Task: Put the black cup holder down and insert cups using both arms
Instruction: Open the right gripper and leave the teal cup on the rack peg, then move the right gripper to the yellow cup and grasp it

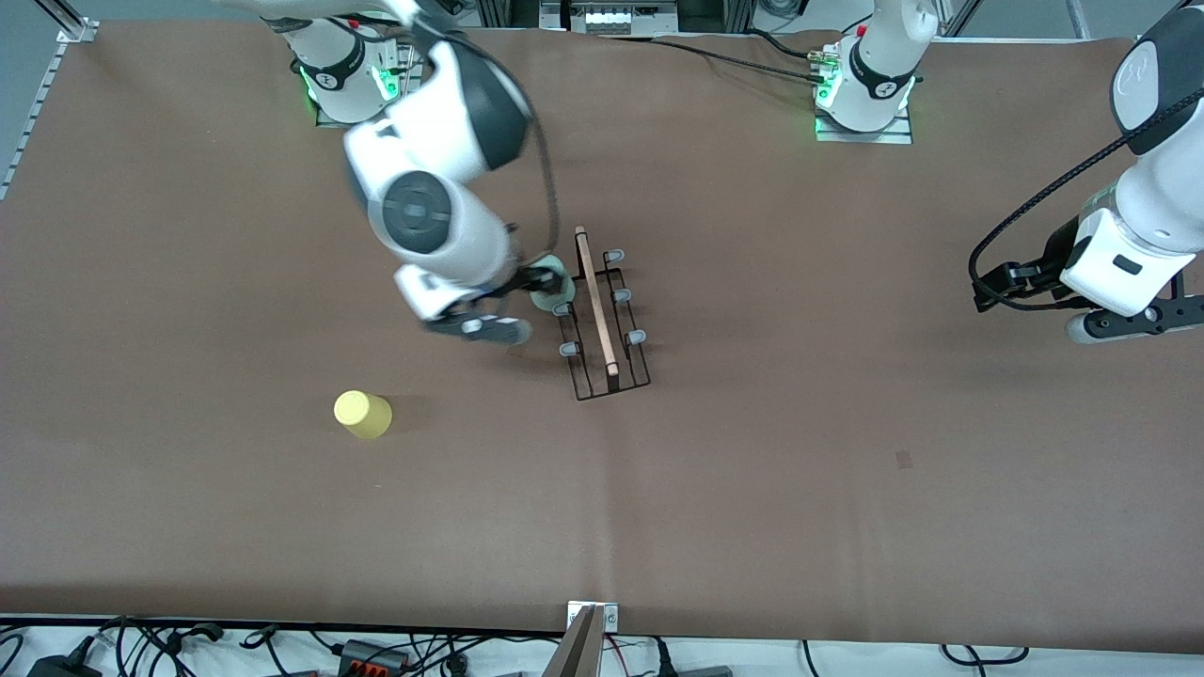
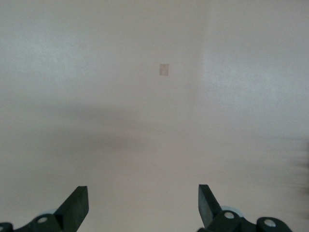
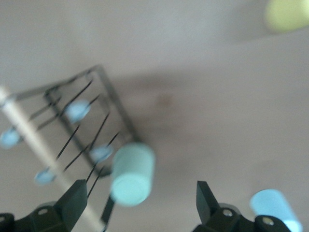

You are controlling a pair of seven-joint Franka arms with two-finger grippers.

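The black cup holder [image 1: 602, 315] stands mid-table with its wooden rod handle [image 1: 595, 301] on top; it also shows in the right wrist view [image 3: 72, 130]. A pale mint green cup [image 1: 551, 288] hangs on one of its pegs on the side toward the right arm's end [image 3: 131, 174]. My right gripper [image 1: 534, 279] is open by this cup, fingers apart from it [image 3: 141, 200]. A yellow cup [image 1: 362, 414] stands upside down nearer the front camera [image 3: 287, 13]. A light blue cup [image 3: 273, 208] stands close by the right gripper. My left gripper [image 1: 997, 282] is open and empty [image 2: 143, 203].
The table is covered in brown cloth [image 1: 847, 423]. A small tape mark [image 1: 904, 459] lies on it toward the left arm's end, also in the left wrist view [image 2: 164, 69]. Cables and a metal bracket [image 1: 591, 621] line the table's front edge.
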